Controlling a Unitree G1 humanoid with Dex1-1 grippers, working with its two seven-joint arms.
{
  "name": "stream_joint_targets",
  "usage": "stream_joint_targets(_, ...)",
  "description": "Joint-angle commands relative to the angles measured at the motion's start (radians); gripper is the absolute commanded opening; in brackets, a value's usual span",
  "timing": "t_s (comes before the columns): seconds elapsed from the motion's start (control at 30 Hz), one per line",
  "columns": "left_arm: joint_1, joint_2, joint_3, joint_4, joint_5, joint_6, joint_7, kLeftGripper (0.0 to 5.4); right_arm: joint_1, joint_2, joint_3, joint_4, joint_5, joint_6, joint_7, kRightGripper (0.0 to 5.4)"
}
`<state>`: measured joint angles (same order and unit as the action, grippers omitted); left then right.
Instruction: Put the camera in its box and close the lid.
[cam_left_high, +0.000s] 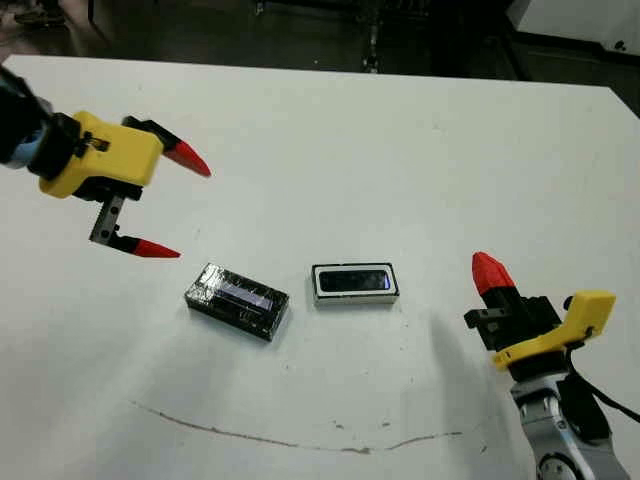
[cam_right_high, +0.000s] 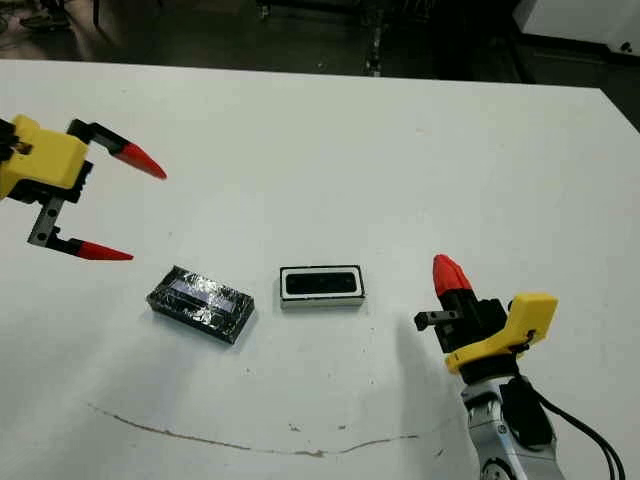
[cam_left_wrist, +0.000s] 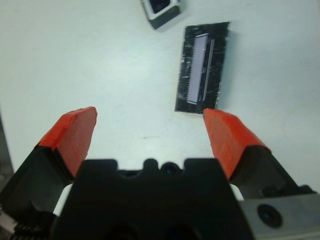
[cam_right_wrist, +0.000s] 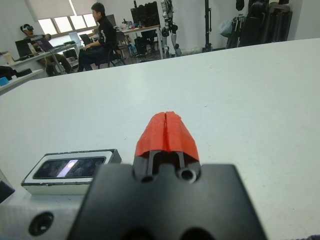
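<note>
The camera (cam_left_high: 354, 279) already lies flat inside the box (cam_left_high: 355, 297), which sits near the middle of the worktop (cam_left_high: 400, 150), so I judge the first half of my job done. The box is uncovered: I can see the dark bar filling its white-lined tray, with the pale rim showing all round it.

What is left is the lid (cam_left_high: 237, 300). It rests on the worktop just to the left of the box, apart from it and turned at a slight angle to it, its glossy black top and silvery stripe facing up. Nothing is touching it.

My left hand (cam_left_high: 155, 205) hangs above the worktop, up and to the left of the lid, with its two red fingers spread wide and holding nothing. From its wrist view the lid lies ahead of the fingers, nearer one of them, and a corner of the box shows beyond.

My right hand (cam_left_high: 490, 272) stands to the right of the box, clear of it, its red fingertips (cam_right_wrist: 165, 131) pressed together and empty.

By my reckoning I must now grasp the lid, carry it over the box and seat it squarely.
</note>
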<state>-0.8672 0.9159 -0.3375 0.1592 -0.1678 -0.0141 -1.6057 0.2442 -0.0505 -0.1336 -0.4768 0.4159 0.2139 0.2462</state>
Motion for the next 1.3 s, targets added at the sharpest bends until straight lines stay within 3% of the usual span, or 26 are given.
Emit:
stream_joint_targets(0.03, -0.012, -0.019, -0.048, 0.027, -0.061, 0.02, -0.009, 5.4, 0.007, -0.01, -0.001, 0.004, -0.005, 0.003, -0.014, 0.01)
stream_joint_targets(0.33, 0.002, -0.038, -0.122, 0.005, -0.182, 0.229, -0.009, 5.4, 0.011, -0.005, 0.007, -0.002, -0.007, 0.009, -0.032, 0.01)
stream_joint_targets(0.67, 0.059, -0.117, -0.113, -0.015, -0.1, 0.377, 0.008, 5.4, 0.013, -0.012, 0.014, 0.001, 0.007, 0.01, -0.03, 0.01)
stream_joint_targets(0.87, 0.067, -0.147, -0.138, -0.021, -0.029, 0.35, 0.001, 5.4, 0.013, -0.014, 0.016, 0.003, 0.009, 0.012, -0.027, 0.01)
stream_joint_targets(1.07, 0.074, -0.174, -0.155, -0.026, 0.003, 0.389, -0.002, 5.4, 0.015, -0.015, 0.02, -0.001, 0.0, 0.011, -0.033, 0.01)
stream_joint_targets(1.3, 0.105, -0.173, -0.148, -0.101, 0.048, 0.346, 0.029, 5.4, 0.017, -0.015, 0.019, -0.003, 0.002, 0.015, -0.034, 0.01)
